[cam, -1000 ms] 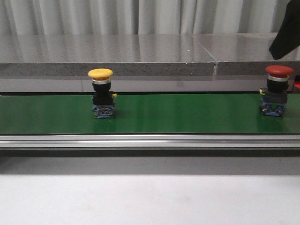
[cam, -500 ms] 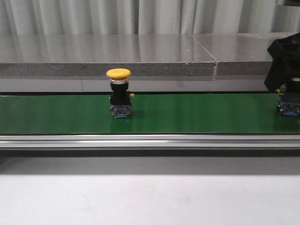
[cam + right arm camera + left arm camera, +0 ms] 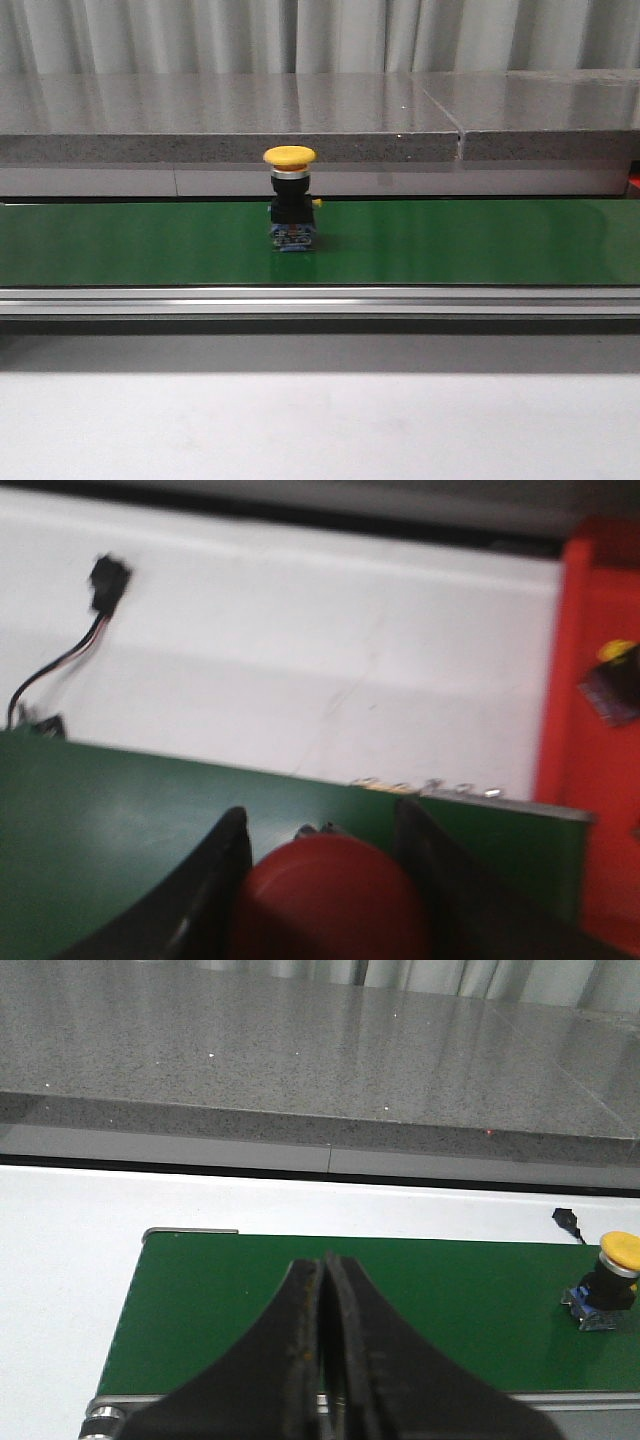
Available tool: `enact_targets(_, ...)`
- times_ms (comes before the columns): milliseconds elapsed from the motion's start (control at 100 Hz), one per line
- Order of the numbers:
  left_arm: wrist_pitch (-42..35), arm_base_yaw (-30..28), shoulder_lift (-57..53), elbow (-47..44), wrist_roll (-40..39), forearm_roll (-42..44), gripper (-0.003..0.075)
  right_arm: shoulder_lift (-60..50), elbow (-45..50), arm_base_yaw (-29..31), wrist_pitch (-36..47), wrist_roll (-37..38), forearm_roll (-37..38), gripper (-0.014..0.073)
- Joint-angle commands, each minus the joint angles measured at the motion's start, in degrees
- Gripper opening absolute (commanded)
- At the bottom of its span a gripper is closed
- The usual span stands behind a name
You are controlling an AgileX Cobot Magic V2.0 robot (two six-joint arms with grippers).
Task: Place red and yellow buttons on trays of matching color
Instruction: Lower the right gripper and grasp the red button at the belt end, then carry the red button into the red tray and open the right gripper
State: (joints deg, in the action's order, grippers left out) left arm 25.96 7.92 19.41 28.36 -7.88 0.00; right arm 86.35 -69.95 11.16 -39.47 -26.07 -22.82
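1. The green belt (image 3: 450, 245) is the biggest thing here. It runs flat across the front view, with a long gray ledge (image 3: 230, 120) behind it and a white surface (image 3: 320, 430) in front.

2. A red tray (image 3: 590, 730) shows at the side of the right wrist view, past the end of the belt. Something small and dark with a yellow bit lies in it, but it is too blurry to name. I see no yellow tray in any picture.

3. The right gripper (image 3: 320, 880) has its jaws a little way apart, one on each side of the red button (image 3: 330, 905). They seem to be pinching its round cap, just above the belt. The picture is blurry, so the touch is a guess.

4. The left gripper (image 3: 325, 1360) has its jaws pressed together and holds nothing. It hangs over the belt end, well apart from the yellow button.

5. The yellow button (image 3: 290, 205) stands upright on the belt, near the middle in the front view.

6. Each button looks like hard plastic, stiff and light. The cap is smooth and rounded, so it may slip. I think the dark neck under the cap is the safer place to grab. It is tall and top-heavy, so a bump may tip it.
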Motion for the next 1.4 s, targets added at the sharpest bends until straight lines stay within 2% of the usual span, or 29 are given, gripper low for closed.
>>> enact_targets(0, -3.9, 0.3, 0.3, 1.6, -0.1, -0.5, -0.0019, -2.4, -5.0, 5.2, 3.0, 1.5, -0.4, 0.0132)
enact_targets(300, -3.9, 0.3, 0.3, 1.6, -0.1, -0.5, -0.0019, 0.2, -8.8, 18.5, 13.0, 6.3, -0.4, 0.0132)
enact_targets(510, -3.9, 0.3, 0.3, 1.6, -0.1, -0.5, -0.0019, 6.5, -8.8, 23.5, 18.0, 7.7, -0.5, 0.0132)
enact_targets(790, -3.9, 0.3, 0.3, 1.6, -0.1, -0.5, -0.0019, 15.0, -9.7, 25.0, 20.5, 7.7, -0.9, 0.0132)
enact_targets(1160, -3.9, 0.3, 0.3, 1.6, -0.1, -0.5, -0.0019, 22.6, -16.2, 25.0, 17.1, 7.7, -1.0, 0.0132)
enact_targets(1390, -3.9, 0.3, 0.3, 1.6, -0.1, -0.5, -0.0019, 25.0, -16.8, 25.0, 17.4, 7.7, -1.0, 0.0132)
